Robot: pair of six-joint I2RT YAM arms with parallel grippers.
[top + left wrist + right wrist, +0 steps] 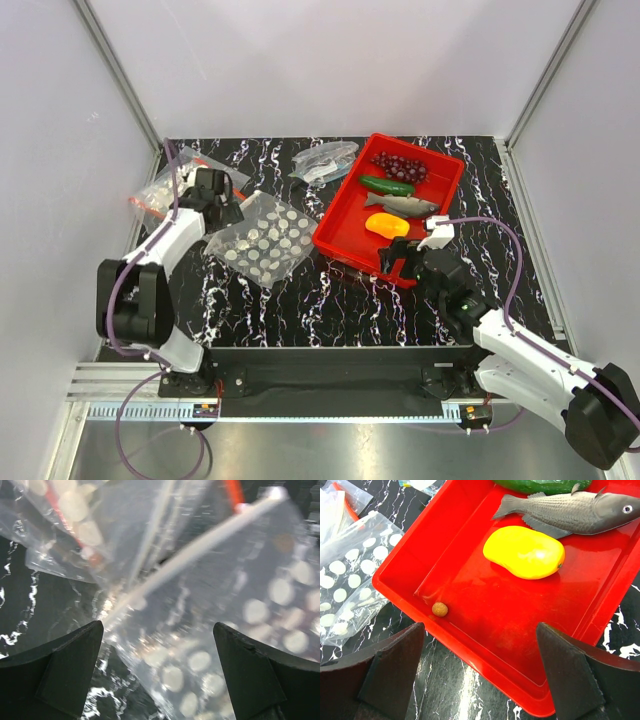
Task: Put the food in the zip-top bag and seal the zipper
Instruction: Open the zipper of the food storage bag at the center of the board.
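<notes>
The zip-top bag (265,240) lies flat at 9 o'clock of the red tray (345,235) in the top view. The left gripper (215,195) hangs over its 10 o'clock corner and the right gripper (410,258) stands at the tray's 5 o'clock rim. All the food is in the tray.

The left wrist view shows released jaws straddling the dotted film, holding nothing.

In the right wrist view the jaws are also spread and empty, with the orange-yellow fruit (525,552) at 12 o'clock and the grey fish (565,512) beyond it.

The likely step is to pinch only the top layer near the mouth, so the bag gapes, then take the fruit across its narrow width.
</notes>
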